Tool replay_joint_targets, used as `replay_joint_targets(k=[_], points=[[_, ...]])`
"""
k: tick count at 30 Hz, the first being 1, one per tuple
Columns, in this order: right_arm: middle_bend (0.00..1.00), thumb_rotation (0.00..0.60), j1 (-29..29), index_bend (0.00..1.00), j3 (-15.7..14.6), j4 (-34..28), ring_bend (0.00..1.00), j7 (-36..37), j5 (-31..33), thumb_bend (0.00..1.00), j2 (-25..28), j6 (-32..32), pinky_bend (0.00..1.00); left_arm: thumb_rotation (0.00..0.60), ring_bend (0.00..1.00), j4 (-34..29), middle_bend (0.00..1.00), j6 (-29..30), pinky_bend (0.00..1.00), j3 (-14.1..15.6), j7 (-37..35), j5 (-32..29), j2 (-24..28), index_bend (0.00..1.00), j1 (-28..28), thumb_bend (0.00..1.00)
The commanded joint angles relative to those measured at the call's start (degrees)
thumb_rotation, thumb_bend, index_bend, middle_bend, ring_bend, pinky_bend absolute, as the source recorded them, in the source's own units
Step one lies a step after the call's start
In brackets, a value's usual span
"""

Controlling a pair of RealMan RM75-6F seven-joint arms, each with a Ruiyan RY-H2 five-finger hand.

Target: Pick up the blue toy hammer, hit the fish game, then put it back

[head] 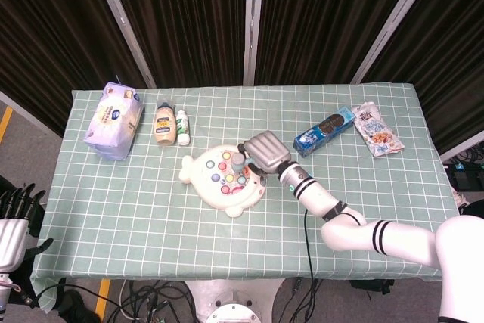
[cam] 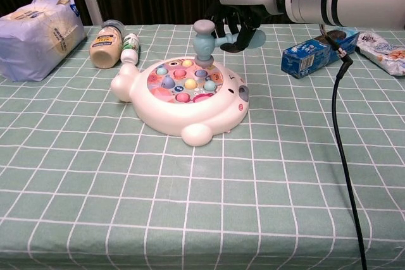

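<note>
The fish game (head: 221,177) (cam: 180,96) is a cream fish-shaped toy with coloured pegs on top, at the table's middle. My right hand (head: 266,153) (cam: 235,22) grips the handle of the blue toy hammer (head: 239,161) (cam: 204,41). The hammer's head hangs just above the far pegs of the game, not touching them in the chest view. My left hand (head: 13,221) is held beside the table's left edge with its fingers apart, holding nothing.
A tissue pack (head: 113,119) (cam: 37,26) and two bottles (head: 170,124) (cam: 114,43) lie at the back left. A blue cookie box (head: 324,131) (cam: 314,54) and a snack bag (head: 376,129) (cam: 382,44) lie at the back right. A black cable (cam: 342,137) trails from my right forearm.
</note>
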Motion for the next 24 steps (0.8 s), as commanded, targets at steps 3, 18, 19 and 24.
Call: replay_joint_targets(k=[3, 18, 19, 24], points=[[0.66, 0.6, 1.65, 0.74, -0.83, 4.17, 0.56, -1.49, 1.99, 0.74, -2.77, -1.28, 0.76, 0.6, 0.0, -0.15, 0.02, -0.09, 0.0, 0.01, 0.12, -0.16, 0.03, 0.12, 0.01, 0.03], [0.66, 0.6, -1.4, 0.74, -0.89, 0.04, 0.56, 1.03, -0.71, 0.74, 0.51, 3.75, 0.76, 0.6, 0.0, -0.13, 0.02, 0.68, 0.0, 0.37, -0.43, 0.01, 0.01, 0.12, 0.7, 0.03], [0.66, 0.6, -2.2, 0.74, -1.16, -0.63, 0.56, 1.54, -1.21, 0.74, 1.25, 4.35, 0.76, 0.6, 0.0, -0.16, 0.02, 0.8, 0.0, 0.42, -0.41, 0.1, 0.02, 0.12, 0.76, 0.03], [0.66, 0.6, -7.59, 0.74, -3.65, -1.14, 0.56, 7.19, -4.64, 0.74, 3.47, 6.21, 0.76, 0.6, 0.0, -0.23, 0.02, 1.18, 0.0, 0.43, -0.27, 0.3, -0.11, 0.12, 0.92, 0.03]])
